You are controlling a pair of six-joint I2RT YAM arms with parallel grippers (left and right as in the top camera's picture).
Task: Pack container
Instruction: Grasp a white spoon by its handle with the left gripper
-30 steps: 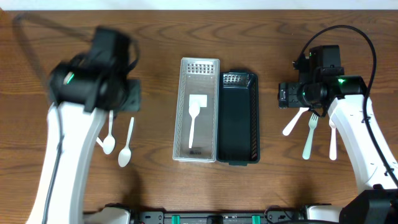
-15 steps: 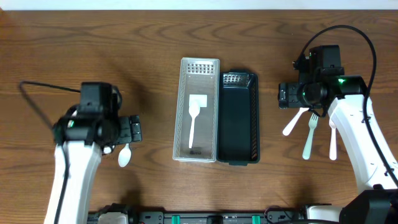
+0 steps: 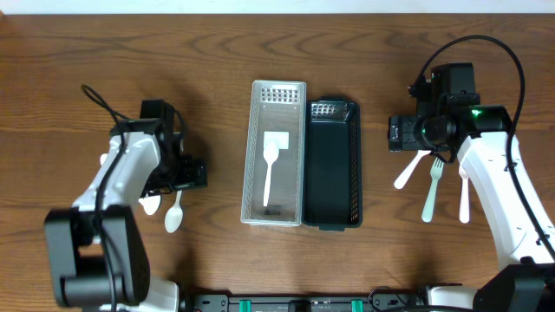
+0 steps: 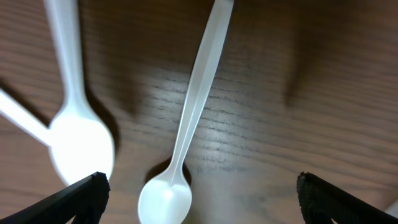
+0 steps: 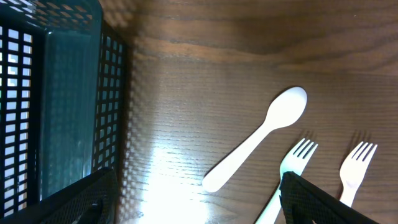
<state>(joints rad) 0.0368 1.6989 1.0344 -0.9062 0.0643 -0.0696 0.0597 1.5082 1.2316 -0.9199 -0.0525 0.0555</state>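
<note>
In the overhead view the white basket (image 3: 290,191) stands in the middle of the wooden table (image 3: 217,61). A white spoon (image 3: 270,169) lies inside it, with its bowl toward the top of the frame. The black basket (image 3: 329,173) stands close against its right side. The left gripper (image 3: 192,173) is at the left of the frame, just above the near spoon (image 3: 175,211) and the far spoon (image 3: 150,204), which lie on the table beside each other. The right gripper (image 3: 396,134) is at the right of the frame, near the black basket but apart from it. Just below it lie the third spoon (image 3: 408,171), the long fork (image 3: 431,192) and the short fork (image 3: 464,198).

In the left wrist view the fingers (image 4: 74,196) sit in the two lower corners, spread wide, and they hold nothing. The near spoon lies on the wood between them, its bowl at the lower edge. The far spoon is at the left.

In the right wrist view the fingers (image 5: 68,199) are also wide apart and grip nothing. The black basket fills the left side, the third spoon is right of the middle, and both forks are at the lower right.
</note>
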